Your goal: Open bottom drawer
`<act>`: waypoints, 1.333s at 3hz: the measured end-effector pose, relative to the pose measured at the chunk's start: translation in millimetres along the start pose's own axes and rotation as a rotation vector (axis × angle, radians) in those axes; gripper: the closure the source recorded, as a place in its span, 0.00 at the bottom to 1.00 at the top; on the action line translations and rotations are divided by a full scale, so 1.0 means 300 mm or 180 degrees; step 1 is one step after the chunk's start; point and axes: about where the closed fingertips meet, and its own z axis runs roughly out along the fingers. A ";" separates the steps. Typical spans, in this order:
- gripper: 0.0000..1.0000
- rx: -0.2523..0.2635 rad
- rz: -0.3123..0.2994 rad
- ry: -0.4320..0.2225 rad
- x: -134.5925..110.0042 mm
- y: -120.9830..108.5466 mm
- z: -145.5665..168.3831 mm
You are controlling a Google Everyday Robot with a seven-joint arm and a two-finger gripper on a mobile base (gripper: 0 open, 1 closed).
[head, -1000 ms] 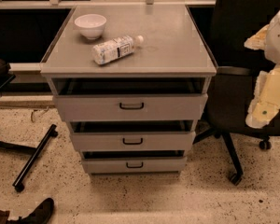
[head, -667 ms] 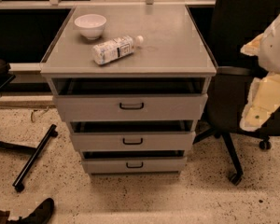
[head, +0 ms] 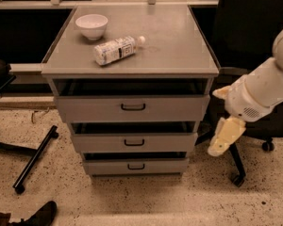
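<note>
The grey cabinet [head: 132, 55] has three drawers. The bottom drawer [head: 137, 166] is the lowest, with a flat grey front and a small black bracket handle [head: 136, 166]. Above it are the middle drawer [head: 134, 142] and the taller top drawer [head: 132, 108]. My gripper [head: 222, 140] hangs from the cream arm [head: 264, 88] to the right of the cabinet. It is about level with the middle drawer, just off the cabinet's right side, and touches nothing.
A white bowl [head: 91, 26] and a plastic bottle [head: 116, 49] lying on its side rest on the cabinet top. A black office chair [head: 254, 46] stands behind the arm at right. A black chair leg [head: 35, 157] lies on the speckled floor at left; a shoe [head: 37, 215] shows at bottom left.
My arm has swung left and down from the right edge, bringing the gripper close to the cabinet's right side. The drawers, bowl and bottle have not moved.
</note>
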 end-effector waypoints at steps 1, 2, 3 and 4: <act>0.00 -0.0403 0.0180 -0.0331 0.043 0.029 0.299; 0.00 -0.0434 0.0169 -0.0338 0.044 0.032 0.319; 0.00 -0.0594 0.0188 -0.0398 0.086 0.046 0.505; 0.00 -0.0718 0.0334 -0.0342 0.218 0.062 0.874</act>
